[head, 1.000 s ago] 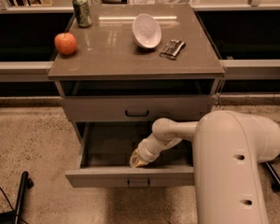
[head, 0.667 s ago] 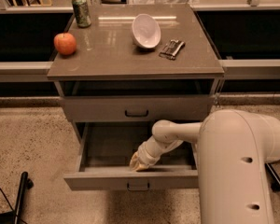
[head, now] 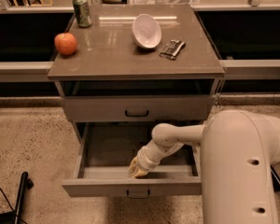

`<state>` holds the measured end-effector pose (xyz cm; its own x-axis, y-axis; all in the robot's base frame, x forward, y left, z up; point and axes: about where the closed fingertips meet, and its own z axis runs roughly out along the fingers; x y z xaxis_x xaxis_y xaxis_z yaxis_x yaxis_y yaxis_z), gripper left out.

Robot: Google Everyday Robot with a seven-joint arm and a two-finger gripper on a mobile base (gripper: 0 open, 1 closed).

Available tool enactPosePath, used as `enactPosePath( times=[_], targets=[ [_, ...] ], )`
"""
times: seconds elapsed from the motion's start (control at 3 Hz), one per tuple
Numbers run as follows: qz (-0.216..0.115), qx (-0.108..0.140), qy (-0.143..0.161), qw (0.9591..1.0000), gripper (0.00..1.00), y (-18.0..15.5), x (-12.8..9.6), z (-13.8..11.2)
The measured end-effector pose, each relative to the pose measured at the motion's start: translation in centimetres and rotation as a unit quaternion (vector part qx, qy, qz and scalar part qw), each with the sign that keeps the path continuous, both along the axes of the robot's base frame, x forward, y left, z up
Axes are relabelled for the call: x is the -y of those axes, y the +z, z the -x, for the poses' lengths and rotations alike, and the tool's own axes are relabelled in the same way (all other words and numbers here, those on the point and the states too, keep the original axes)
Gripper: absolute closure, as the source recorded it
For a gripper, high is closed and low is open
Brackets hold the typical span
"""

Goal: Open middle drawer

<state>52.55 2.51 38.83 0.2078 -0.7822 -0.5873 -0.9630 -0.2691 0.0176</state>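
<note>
one middle drawer (head: 98, 188) open; gripper (head: 138, 168) inside, near front wall

**Greys, Cream and One Red Apple**

The tan-yellow gripper (head: 139, 168) sits inside the wide grey-brown middle drawer (head: 98, 187), over its plain grey tray (head: 107, 148). The glossy cream-white arm (head: 177, 134) runs back from it. Up beyond the gripper, the smooth grey-brown cabinet top (head: 112, 55) bears a round red-orange apple (head: 66, 43), a green metal can (head: 82, 11) and a white ceramic bowl (head: 147, 30). Left of the gripper, the beige stone floor (head: 32, 143) is speckled dark.
</note>
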Motion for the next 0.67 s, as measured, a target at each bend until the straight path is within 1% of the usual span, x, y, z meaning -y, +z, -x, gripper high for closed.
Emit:
enactPosePath(
  times=[0.33,0.67],
  targets=[
    [-0.009,-0.020,-0.004,0.9997,0.97,1.40,-0.18,2.68],
    [-0.009,-0.020,-0.004,0.9997,0.98,1.41,-0.19,2.54]
  ],
)
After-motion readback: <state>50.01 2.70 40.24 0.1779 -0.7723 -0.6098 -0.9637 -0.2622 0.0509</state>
